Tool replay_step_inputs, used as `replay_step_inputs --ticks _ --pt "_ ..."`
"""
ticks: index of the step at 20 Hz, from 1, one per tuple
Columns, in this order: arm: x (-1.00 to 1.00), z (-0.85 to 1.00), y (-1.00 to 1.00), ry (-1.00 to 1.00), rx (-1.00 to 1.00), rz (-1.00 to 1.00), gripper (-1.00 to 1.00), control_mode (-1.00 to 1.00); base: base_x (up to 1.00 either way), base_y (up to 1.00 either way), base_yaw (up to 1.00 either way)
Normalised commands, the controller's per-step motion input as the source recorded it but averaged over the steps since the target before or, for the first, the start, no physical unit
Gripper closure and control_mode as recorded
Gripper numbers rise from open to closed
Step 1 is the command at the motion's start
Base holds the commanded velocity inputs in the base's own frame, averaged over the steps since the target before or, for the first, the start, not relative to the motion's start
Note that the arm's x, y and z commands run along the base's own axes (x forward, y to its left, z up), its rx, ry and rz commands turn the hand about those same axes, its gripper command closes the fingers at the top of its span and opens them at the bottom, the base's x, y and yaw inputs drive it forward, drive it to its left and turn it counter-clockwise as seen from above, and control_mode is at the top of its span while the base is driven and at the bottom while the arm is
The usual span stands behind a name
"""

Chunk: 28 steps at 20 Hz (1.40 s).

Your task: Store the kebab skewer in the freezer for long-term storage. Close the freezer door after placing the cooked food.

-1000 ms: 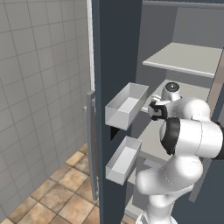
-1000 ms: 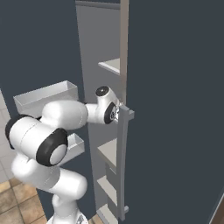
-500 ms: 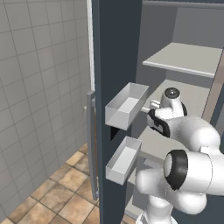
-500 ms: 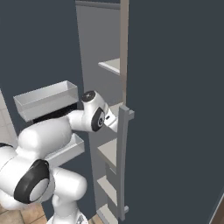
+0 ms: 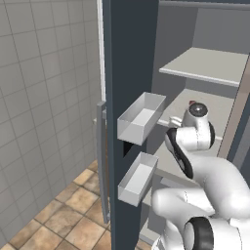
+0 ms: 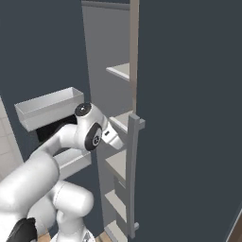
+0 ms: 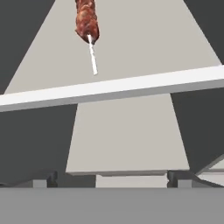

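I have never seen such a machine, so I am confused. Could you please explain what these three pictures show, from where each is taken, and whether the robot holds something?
It is a white robot arm in a simulated kitchen, reaching into an open freezer. Two pictures come from cameras on its base, behind it to the left and right. They show the freezer door standing open, with grey bins inside. The third looks along the gripper, whose dark fingertips stand apart with nothing between them. On the pale shelf ahead lies the kebab skewer, apart from the gripper, so nothing is held.
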Motion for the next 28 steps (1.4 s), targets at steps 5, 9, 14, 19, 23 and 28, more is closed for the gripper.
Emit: replay_step_inputs --ticks 5,9,14,19,23,28 --pt "-0.5 0.27 0.16 0.08 0.0 0.03 -1.0 -1.0 0.0 0.0 0.0" --pt "-0.64 0.18 0.16 0.12 0.03 0.08 -1.0 -1.0 0.0 0.0 0.0" --pt "-0.45 0.16 0.08 0.25 0.08 0.23 -1.0 -1.0 0.0 0.0 0.0" --pt "-0.3 0.27 0.18 0.32 0.04 0.32 -1.0 -1.0 0.0 0.0 0.0" --pt "-0.33 0.23 0.25 0.3 0.02 0.31 -1.0 -1.0 0.0 0.0 0.0" --pt "-0.38 0.03 0.22 0.13 -0.02 0.03 -1.0 -1.0 0.0 0.0 0.0"
